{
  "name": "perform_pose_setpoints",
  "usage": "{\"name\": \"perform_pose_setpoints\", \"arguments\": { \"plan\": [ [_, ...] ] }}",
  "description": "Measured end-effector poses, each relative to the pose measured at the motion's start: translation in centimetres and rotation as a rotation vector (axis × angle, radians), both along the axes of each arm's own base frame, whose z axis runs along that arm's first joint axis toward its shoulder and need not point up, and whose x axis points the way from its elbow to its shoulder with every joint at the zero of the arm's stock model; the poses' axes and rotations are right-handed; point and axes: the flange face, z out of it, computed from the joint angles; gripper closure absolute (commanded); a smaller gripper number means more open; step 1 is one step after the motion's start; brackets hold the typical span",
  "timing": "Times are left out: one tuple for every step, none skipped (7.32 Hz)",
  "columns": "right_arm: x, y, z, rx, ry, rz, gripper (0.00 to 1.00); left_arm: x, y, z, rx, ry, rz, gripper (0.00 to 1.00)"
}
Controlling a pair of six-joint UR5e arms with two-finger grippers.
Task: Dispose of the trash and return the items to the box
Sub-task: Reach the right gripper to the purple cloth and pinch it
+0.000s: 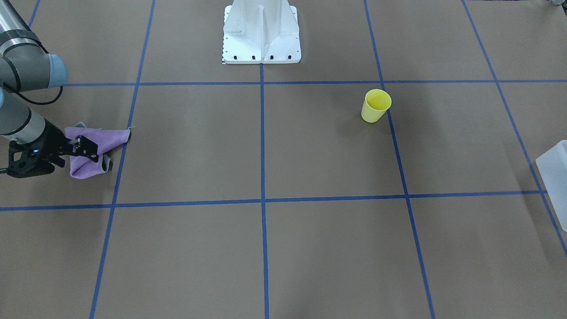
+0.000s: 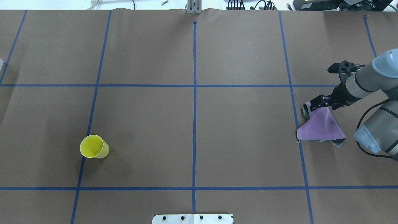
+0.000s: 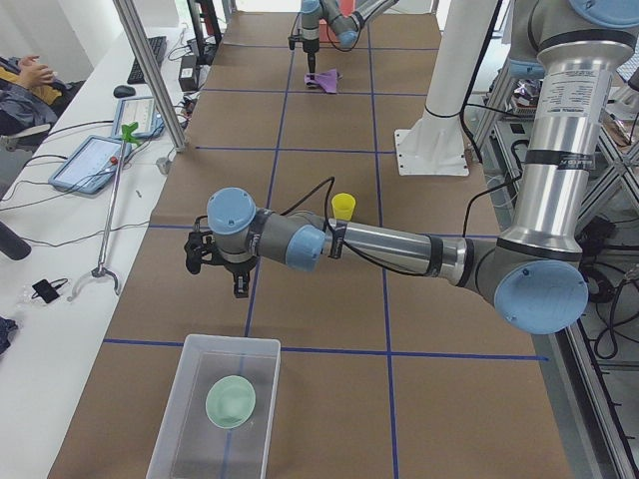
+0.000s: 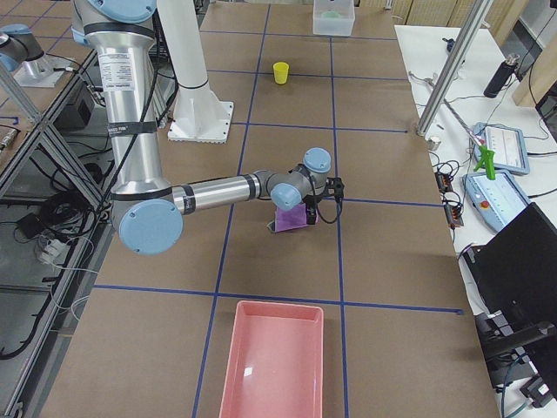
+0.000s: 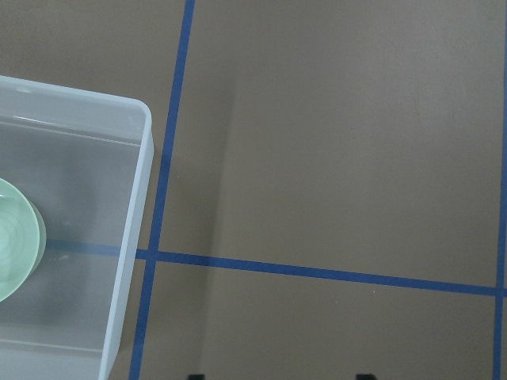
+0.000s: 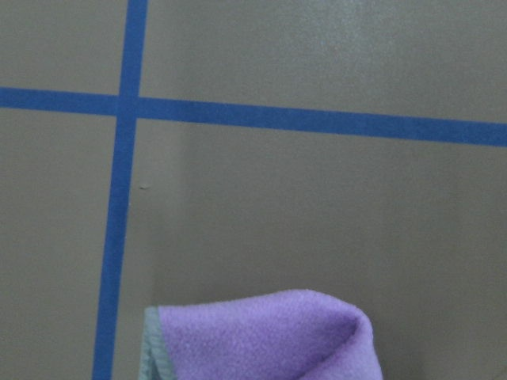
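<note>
Right claw [image 2: 313, 105] is just starting to close on the purple cloth's [image 2: 321, 127] corner; box [image 3: 195, 369] is way over at the bench's [image 2: 236, 140] other end, by the left arm [image 3: 379, 239].

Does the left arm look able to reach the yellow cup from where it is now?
Probably yes. The yellow cup stands upright on bare table in the left arm's half, nothing around it, and the left gripper is empty near the box.

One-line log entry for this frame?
right gripper: closing on purple cloth | left gripper: open, beside box | yellow cup: upright
</note>
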Motion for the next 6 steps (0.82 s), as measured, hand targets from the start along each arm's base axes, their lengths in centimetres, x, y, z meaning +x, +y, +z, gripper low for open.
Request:
{"name": "perform_pose_setpoints", "arguments": {
  "plan": [
    [0.05, 0.14, 0.21, -0.003, 0.002, 0.0, 0.72, 0.0, 0.03, 0.04, -0.001, 0.0, 0.0, 0.29],
    [0.17, 0.3, 0.48, -0.007, 0.005, 0.0, 0.85, -0.01, 0.08, -0.09, 0.001, 0.0, -0.001, 0.29],
    [0.31, 0.48, 0.78, -0.011, 0.009, 0.0, 0.97, -0.02, 0.3, -0.35, 0.004, 0.001, -0.002, 0.29],
    [0.42, 0.63, 1.0, -0.015, 0.011, 0.0, 1.0, -0.04, 0.63, -0.5, 0.006, 0.001, -0.003, 0.29],
    [0.47, 0.69, 1.11, -0.016, 0.012, -0.001, 1.0, -0.05, 0.8, -0.49, 0.006, 0.001, -0.004, 0.29],
    [0.5, 0.69, 1.03, -0.015, 0.011, -0.001, 1.0, -0.05, 0.86, -0.43, 0.004, 0.001, -0.004, 0.29]
  ]
}}
